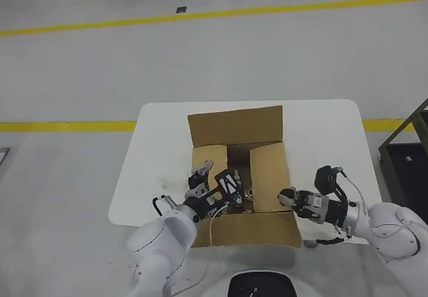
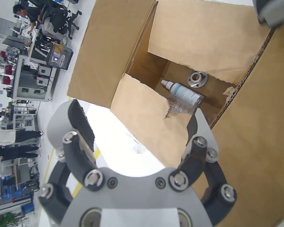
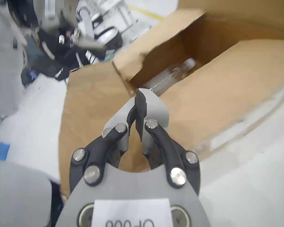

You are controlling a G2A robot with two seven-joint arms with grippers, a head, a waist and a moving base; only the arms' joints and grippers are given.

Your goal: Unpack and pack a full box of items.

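Cardboard box sits mid-bench with flaps open. Inside on its floor a spray bottle lies on its side, metal flange just beside it. Left claw released, empty, above the left flap. Right claw clenched on nothing, by the right flap's near corner.

White rounded arm shells, black cables, left claw and right claw grey-plated, black links, silver screws
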